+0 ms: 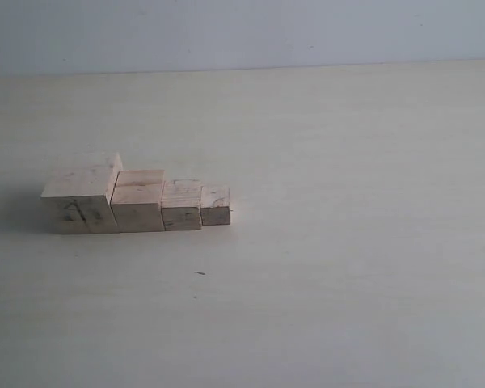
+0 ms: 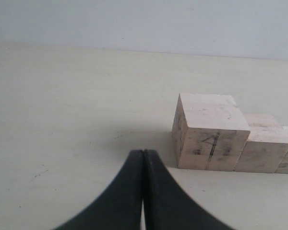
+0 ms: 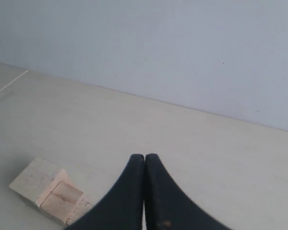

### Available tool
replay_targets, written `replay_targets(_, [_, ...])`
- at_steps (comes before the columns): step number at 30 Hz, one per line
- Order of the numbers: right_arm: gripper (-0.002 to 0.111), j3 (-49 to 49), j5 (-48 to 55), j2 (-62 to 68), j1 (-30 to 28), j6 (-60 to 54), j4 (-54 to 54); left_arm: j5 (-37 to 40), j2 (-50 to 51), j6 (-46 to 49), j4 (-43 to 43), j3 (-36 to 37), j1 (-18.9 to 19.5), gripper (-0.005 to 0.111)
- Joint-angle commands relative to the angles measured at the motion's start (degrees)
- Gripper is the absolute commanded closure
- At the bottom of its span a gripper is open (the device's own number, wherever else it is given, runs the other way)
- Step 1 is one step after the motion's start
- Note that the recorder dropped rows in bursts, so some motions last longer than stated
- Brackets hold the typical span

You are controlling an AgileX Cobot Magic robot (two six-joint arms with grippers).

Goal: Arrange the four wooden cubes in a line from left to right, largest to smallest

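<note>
- The four wooden cubes stand in one touching row, left of centre in the exterior view. The largest cube is at the left, then the second cube, the third cube and the smallest cube.
- I judge them light, stiff and not fragile; dry plain wood should not slip under a modest squeeze.
- Their neighbours shut in the side faces, so I would take any cube by its front and back faces. The smallest offers little to pinch.
- My left gripper is closed and empty, near the largest cube but apart from it. My right gripper is also closed and empty.
- Neither arm shows in the exterior view, and the cubes' back faces are hidden.
- The left wrist view cuts off the third cube and misses the smallest. The right wrist view shows only part of the row, partly behind my gripper.
- The dark marks on the largest cube are too smudged to read.
- The bench is pale.
</note>
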Motion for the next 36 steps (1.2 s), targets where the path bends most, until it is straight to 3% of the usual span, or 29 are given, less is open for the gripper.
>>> replay_targets(1, [0.108, -0.1, 1.3, -0.8, -0.1, 0.2, -3.7, -0.2, -0.4, -0.1, 0.1, 0.0, -0.3, 0.107])
replay_targets(4, [0.108, 0.5, 2.5, -2.4, -3.6, 0.4, -4.7, -0.2, -0.4, -0.1, 0.1, 0.0, -0.3, 0.107])
replay_targets(9, [0.108, 8.6, 1.1, -9.0, -16.6, 4.2, -4.7, -0.2, -0.4, -0.1, 0.1, 0.0, -0.3, 0.107])
replay_targets(14, [0.108, 24.7, -10.3, -22.5, -29.5, 4.2, -5.0, -0.2, -0.4, -0.1, 0.1, 0.0, -0.3, 0.107])
replay_targets(18, [0.108, 38.2, -16.6, -35.2, -35.6, 1.6, -5.1, -0.2, -0.4, -0.1, 0.1, 0.0, -0.3, 0.107])
replay_targets(28, [0.108, 57.6, -17.6, -57.8, -36.7, -1.2, -4.9, -0.2, -0.4, -0.1, 0.1, 0.0, -0.3, 0.107])
replay_targets(36, [0.108, 62.3, -16.6, -63.9, -32.4, -1.2, -4.5, -0.2, -0.4, -0.1, 0.1, 0.0, -0.3, 0.107])
